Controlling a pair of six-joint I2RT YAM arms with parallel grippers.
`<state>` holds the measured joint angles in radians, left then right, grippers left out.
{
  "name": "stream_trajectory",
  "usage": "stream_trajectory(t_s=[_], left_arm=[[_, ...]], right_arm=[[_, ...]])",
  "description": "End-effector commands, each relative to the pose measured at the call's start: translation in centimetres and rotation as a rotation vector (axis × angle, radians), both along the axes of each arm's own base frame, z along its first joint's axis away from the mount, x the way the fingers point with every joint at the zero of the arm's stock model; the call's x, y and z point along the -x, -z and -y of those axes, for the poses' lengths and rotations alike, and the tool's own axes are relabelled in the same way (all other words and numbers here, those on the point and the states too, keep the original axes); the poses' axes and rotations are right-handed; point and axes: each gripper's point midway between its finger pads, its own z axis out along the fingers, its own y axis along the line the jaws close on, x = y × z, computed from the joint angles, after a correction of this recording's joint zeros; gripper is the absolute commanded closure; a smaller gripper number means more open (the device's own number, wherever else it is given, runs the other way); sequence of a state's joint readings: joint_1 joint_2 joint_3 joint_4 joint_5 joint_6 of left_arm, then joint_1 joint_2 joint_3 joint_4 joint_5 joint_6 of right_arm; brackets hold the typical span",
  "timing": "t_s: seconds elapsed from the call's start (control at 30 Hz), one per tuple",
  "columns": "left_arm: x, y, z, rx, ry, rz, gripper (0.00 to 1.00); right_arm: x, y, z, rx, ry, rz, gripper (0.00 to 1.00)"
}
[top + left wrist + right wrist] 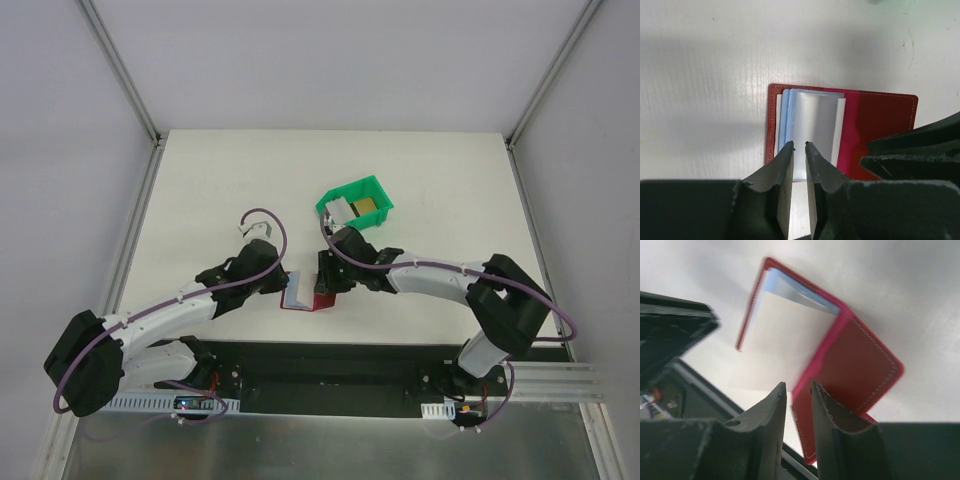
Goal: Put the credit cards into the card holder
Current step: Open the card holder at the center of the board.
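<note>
close to the near edge of the tabletop (200, 200), about midway along it, the red card holder (312, 299) sits half open. left hand (799, 145) hovers empty just above it. right hand (796, 386) pushes the red cover open. farther back, a green bin (326, 208) holds cards (366, 205).
</note>
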<state>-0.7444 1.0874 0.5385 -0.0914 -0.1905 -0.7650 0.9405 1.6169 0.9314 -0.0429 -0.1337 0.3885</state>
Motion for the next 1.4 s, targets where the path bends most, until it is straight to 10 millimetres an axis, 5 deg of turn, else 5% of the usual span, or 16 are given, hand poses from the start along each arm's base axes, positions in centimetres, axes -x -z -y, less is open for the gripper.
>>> stream_trajectory(t_s=[0.0, 0.37, 0.53, 0.87, 1.27, 1.37], left_arm=[[0.2, 0.5, -0.5, -0.013, 0.0, 0.007, 0.83], [0.0, 1.6, -1.0, -0.03, 0.001, -0.021, 0.66], [-0.5, 0.9, 0.7, 0.075, 0.053, 0.0, 0.61], [0.5, 2.6, 0.5, 0.296, 0.064, -0.062, 0.51], [2.5, 5.2, 2.4, 0.443, 0.157, -0.167, 0.58], [2.7, 4.5, 2.9, 0.477, 0.186, -0.161, 0.62]], right_arm=[[-0.4, 1.6, 3.3, 0.08, 0.08, -0.003, 0.7], [-0.4, 4.6, 6.0, 0.075, 0.141, -0.057, 0.71], [-0.2, 5.2, 5.8, 0.068, 0.136, -0.078, 0.71], [-0.4, 6.4, 7.2, 0.095, 0.171, -0.096, 0.72], [-0.4, 8.1, 8.4, 0.118, 0.191, -0.12, 0.74], [-0.3, 8.2, 8.6, 0.111, 0.167, -0.118, 0.75]])
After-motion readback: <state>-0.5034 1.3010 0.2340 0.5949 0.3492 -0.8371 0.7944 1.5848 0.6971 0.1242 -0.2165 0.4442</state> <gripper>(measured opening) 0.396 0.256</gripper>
